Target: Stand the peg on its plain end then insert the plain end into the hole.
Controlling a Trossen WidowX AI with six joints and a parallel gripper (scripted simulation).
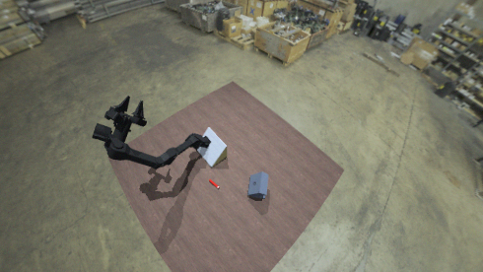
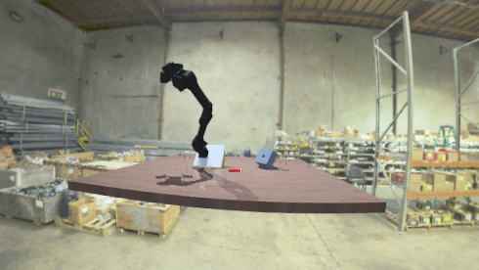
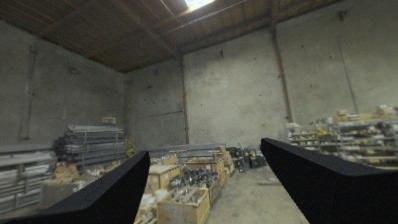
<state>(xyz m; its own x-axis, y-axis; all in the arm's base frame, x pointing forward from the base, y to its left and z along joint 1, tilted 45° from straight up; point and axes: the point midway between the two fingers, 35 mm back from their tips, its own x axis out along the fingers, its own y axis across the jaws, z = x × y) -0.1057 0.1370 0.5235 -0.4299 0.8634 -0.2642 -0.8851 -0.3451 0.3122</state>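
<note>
A red peg (image 1: 214, 183) (image 2: 235, 170) lies flat on the table (image 1: 291, 158) (image 2: 147, 188). Its white band is at its right end in the top and exterior views. A blue-grey block with a sloped face (image 1: 259, 184) (image 2: 267, 157) stands to the right of the peg; one dark hole (image 1: 254, 183) (image 2: 264, 157) shows in that face. My gripper (image 1: 135, 100) (image 3: 206, 150) is open and empty, raised high at the left, far from the peg and the block. The wrist view shows both fingers wide apart, with neither peg nor block in sight.
A white sloped panel (image 1: 214, 152) (image 2: 216, 156) with a yellowish side stands beside the arm's base, left of the blue-grey block. The arm's base partly covers it in the top and exterior views, and no hole is visible in it. Shadows of the arm fall across the table.
</note>
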